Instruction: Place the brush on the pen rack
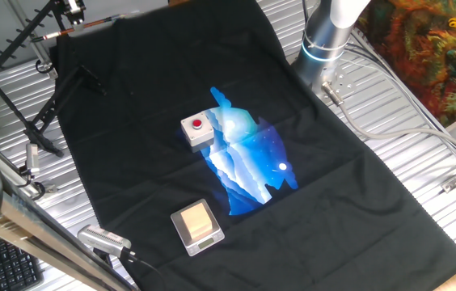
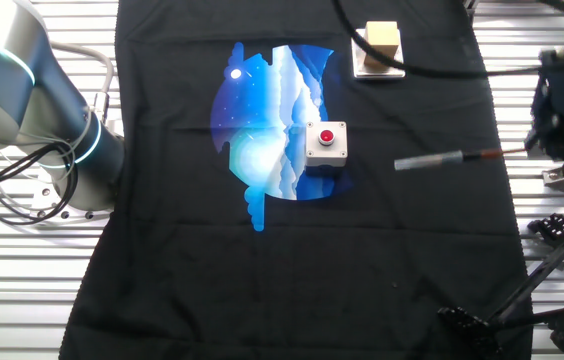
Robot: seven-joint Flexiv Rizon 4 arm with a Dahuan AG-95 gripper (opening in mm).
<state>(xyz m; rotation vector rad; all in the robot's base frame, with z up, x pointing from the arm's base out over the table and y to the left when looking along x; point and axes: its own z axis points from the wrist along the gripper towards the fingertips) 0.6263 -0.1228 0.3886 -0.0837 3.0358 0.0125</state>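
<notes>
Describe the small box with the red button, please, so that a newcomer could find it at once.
On the black cloth is a blue and white picture. The box sits at its edge, pale grey with one round red button on top; the other small block is tan, without a button.

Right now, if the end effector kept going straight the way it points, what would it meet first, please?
The end effector seems to point down, holding the thin reddish-brown brush; the black cloth looks first, though depth is unclear.

No readable text, labels or numbers in either view.
</notes>
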